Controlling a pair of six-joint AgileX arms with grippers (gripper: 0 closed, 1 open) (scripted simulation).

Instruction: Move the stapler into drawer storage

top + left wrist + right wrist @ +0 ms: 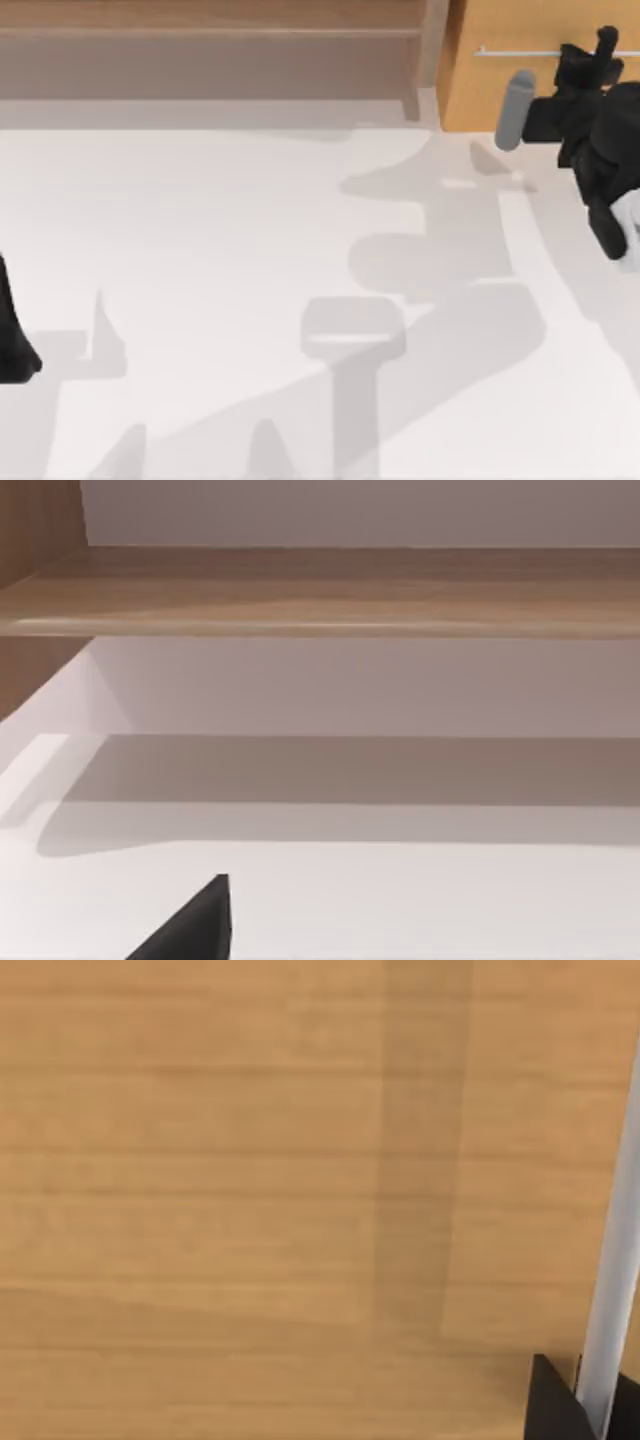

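The stapler is out of view. The drawer (500, 80) is a light tan flat front at the back right, with a thin silver bar handle (520, 51) across it. My right gripper (600, 45) is at the right part of that handle. In the right wrist view the handle (610, 1260) runs between two black fingertips (553, 1405) that press close on either side of it, in front of the drawer front (250, 1210). My left arm (12, 335) is parked at the table's left edge, and one black finger (195, 930) of it shows over the white table.
A long brown open shelf (200, 50) runs along the back left, and also appears in the left wrist view (320, 600). A grey cylinder (514, 110) sticks out from the right arm in front of the drawer. The white table (250, 250) carries only shadows.
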